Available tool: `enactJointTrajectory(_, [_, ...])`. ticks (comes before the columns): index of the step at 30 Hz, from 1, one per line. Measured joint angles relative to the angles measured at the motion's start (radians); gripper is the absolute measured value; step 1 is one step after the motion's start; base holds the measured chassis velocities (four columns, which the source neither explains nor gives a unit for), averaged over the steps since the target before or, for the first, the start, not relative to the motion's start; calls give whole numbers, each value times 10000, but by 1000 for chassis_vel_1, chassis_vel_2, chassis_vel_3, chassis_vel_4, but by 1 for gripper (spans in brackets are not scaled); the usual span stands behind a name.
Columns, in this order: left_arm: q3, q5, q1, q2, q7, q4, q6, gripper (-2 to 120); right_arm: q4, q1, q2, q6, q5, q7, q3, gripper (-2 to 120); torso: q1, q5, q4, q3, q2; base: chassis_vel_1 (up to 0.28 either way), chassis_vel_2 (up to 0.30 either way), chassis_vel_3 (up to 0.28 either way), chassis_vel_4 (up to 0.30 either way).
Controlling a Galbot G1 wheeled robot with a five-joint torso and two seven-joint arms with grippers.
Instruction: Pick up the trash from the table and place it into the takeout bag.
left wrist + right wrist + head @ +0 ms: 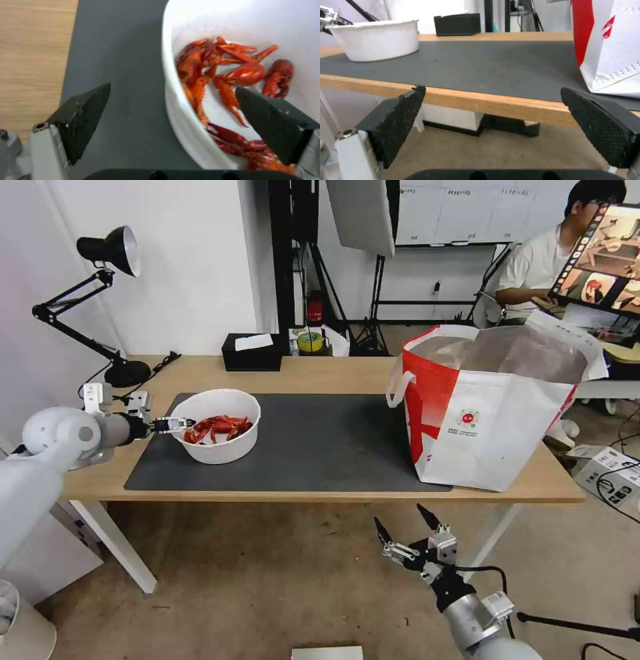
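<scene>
No legible text; takeout bag (487, 427) round red logo (lettering too small).

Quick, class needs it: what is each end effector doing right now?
Left end effector: open, straddling the rim of the white bowl.
Right end effector: open, holding nothing, in front of the table edge.

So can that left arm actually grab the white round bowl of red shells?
Probably yes: the left gripper is open, one finger outside the white round bowl, the other inside over the red shells. Nothing blocks it.
</scene>
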Motion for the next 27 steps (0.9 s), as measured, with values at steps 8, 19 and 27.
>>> enactJointTrajectory(8, [129,-54,-123,-63,-76,180,-30,100,0,0,0,0,0,0,0,100,0,0,0,0,0,0,0,0,0])
enactJointTrajectory(19, [477,-170,-414,-192,-253,326,-45,100,0,0,0,0,0,1,0,100,-1,0,0,0,0,0,0,0,0])
enactJointTrajectory(27, [778,-415,-692,-392,-748,497,-72,93,0,0,0,0,0,1,1,100,-1,2,0,-2,0,0,0,0,0])
